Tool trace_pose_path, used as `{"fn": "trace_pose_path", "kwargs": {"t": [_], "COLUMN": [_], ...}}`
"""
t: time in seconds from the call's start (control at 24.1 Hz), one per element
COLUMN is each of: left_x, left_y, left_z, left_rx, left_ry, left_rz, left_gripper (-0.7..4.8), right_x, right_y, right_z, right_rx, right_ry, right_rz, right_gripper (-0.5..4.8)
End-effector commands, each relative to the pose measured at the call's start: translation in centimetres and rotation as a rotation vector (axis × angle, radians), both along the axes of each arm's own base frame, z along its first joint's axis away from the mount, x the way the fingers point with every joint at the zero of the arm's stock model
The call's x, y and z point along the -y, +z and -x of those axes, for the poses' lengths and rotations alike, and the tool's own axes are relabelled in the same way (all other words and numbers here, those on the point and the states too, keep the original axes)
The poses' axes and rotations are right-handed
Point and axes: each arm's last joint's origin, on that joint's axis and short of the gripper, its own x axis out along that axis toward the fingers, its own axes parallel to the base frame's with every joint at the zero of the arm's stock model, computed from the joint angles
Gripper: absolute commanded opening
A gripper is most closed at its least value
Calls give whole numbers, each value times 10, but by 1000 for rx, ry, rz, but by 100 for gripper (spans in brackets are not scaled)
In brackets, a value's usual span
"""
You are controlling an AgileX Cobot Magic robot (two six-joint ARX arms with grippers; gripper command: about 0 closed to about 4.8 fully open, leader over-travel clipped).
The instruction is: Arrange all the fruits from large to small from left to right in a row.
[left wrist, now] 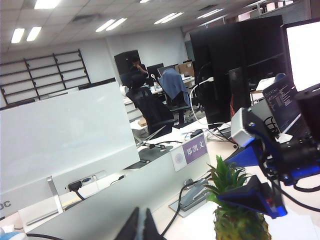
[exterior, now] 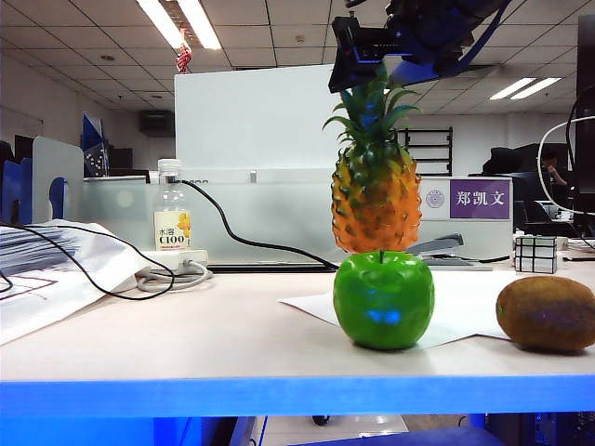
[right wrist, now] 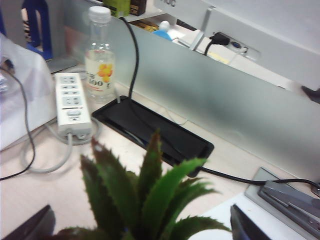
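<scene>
Right hand (right wrist: 140,227) wide open astride pineapple (exterior: 375,195) crown (not gripping), left hand (left wrist: 141,227) shut, empty.

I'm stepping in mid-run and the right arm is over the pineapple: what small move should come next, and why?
Probably lower the right hand a little more around the pineapple's crown, then close. Its fingers stand wide open on either side of the leaves, gripping nothing yet. The pineapple stands on top of the apple, with the kiwi to the right, so the largest fruit is not leftmost. The left hand is shut and raised clear.
</scene>
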Motion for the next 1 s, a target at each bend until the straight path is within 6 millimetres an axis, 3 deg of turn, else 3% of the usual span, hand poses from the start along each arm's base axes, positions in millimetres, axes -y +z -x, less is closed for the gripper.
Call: {"fn": "trace_pose_path", "kwargs": {"t": [0.04,0.37,0.42,0.5,0.58,0.71,0.79,1.0], "left_x": [-1,-2,-2,-2,-2,-2,-2,-1], "left_y": [3,0,0,0,0,0,0,-1], "left_z": [4,3,3,3,3,3,3,3], "left_rx": [19,1,0,0,4,8,6,-2], "left_ry": [15,35,35,35,37,38,38,38], "left_rz": [3,-12,-12,-13,-18,-23,-24,-26], "left_gripper": [-6,-6,-6,-6,-6,-6,-6,-6], "right_x": [-1,-1,-1,-1,-1,-1,-1,-1], "right_y": [-3,-9,-9,-9,-9,-9,-9,-6], "right_z": [-2,-2,-2,-2,-2,-2,-2,-3], "right_rx": [-10,-61,-64,-66,-64,-56,-52,-31], "right_ry": [-11,-6,-6,-6,-7,-7,-7,-7], "right_rz": [-1,24,25,26,25,21,19,1], "right_gripper": [479,479,426,236,138,76,-3,-5]}}
